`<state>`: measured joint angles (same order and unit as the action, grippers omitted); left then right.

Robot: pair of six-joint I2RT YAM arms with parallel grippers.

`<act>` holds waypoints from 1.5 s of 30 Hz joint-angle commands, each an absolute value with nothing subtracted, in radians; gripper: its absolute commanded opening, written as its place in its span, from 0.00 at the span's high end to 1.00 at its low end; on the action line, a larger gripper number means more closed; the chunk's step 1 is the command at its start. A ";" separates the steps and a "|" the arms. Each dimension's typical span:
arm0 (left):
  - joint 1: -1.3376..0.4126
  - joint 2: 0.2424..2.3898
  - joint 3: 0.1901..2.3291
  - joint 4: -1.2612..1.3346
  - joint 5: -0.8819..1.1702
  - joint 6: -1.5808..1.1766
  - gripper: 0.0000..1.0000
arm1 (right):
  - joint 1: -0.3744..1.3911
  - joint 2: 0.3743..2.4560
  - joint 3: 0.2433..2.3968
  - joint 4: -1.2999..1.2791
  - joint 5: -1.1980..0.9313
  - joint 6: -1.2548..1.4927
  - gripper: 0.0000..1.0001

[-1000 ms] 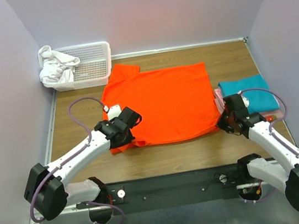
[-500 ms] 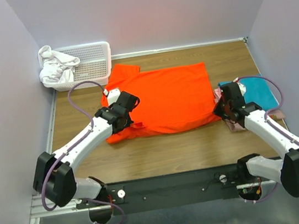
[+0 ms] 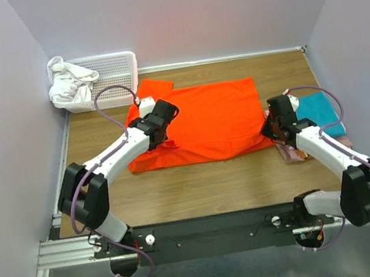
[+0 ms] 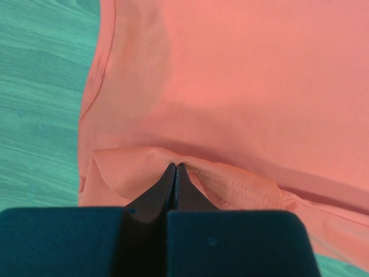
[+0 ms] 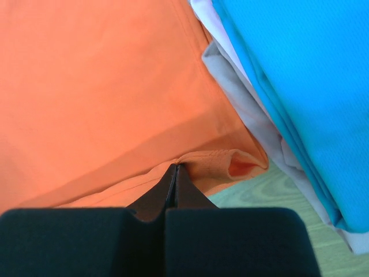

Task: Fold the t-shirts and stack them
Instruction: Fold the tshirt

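The orange shirt (image 3: 210, 118) lies in the middle of the table (image 3: 199, 191), its near part doubled back so that a soft fold runs along the near side. The left gripper (image 3: 158, 130) is over the shirt's left part, and the wrist view shows its claw (image 4: 174, 168) pressed together on a pinch of hemmed orange cloth, which puckers up around the tips while the rest of the shirt (image 4: 259, 75) spreads flat beyond. Bare table (image 4: 40, 86) shows to the left of the shirt's side edge in that view. The right gripper (image 3: 271, 132) is at the shirt's right near corner, just beside the folded stack. Its claw (image 5: 174, 168) is likewise clamped on the orange hem, which curls into a small open loop to the right of the tips. The teal shirt (image 3: 319, 109) tops the stack at the right edge of the table, well to the right of the orange one's middle but close to its right edge. In the right wrist view it (image 5: 294, 75) rests on pale folded layers (image 5: 242, 98) whose edges stick out toward the orange cloth. From above a pinkish layer (image 3: 290, 153) peeks out at the stack's near side. A white basket (image 3: 117, 75) stands at the far left corner with a crumpled white cloth (image 3: 70, 82) hanging over its left rim, and the orange sleeve reaches almost to the basket.
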<state>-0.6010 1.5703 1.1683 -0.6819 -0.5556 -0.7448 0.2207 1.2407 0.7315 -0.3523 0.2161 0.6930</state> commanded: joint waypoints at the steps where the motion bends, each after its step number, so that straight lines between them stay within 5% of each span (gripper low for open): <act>1: -0.584 1.594 1.204 -0.681 -0.638 -0.726 1.00 | 0.221 1.275 0.776 -0.311 0.262 0.663 1.00; 33: -0.523 1.859 1.344 -0.477 -0.617 -0.522 1.00 | 0.219 1.494 0.877 -0.268 0.308 0.652 1.00; 36: -0.519 1.867 1.347 -0.456 -0.609 -0.508 0.86 | 0.221 1.505 0.882 -0.267 0.316 0.653 0.99; 37: -0.514 1.868 1.350 -0.445 -0.609 -0.496 0.79 | 0.221 1.509 0.887 -0.267 0.319 0.657 1.00; 38: -0.511 1.871 1.359 -0.437 -0.611 -0.489 0.59 | 0.221 1.514 0.890 -0.268 0.321 0.655 0.99; 40: -0.505 1.878 1.374 -0.428 -0.612 -0.479 0.48 | 0.221 1.519 0.900 -0.268 0.318 0.655 0.96; 42: -0.500 1.881 1.407 -0.439 -0.617 -0.485 0.34 | 0.219 1.513 0.908 -0.268 0.293 0.649 0.82; 45: -0.500 1.846 1.410 -0.436 -0.603 -0.491 0.25 | 0.221 1.485 0.907 -0.268 0.250 0.646 0.64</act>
<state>-0.5056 1.8759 1.3842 -0.4679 -0.6060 -0.4942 0.2207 1.5024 0.8810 -0.2821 0.2703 0.6537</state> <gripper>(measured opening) 0.721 0.247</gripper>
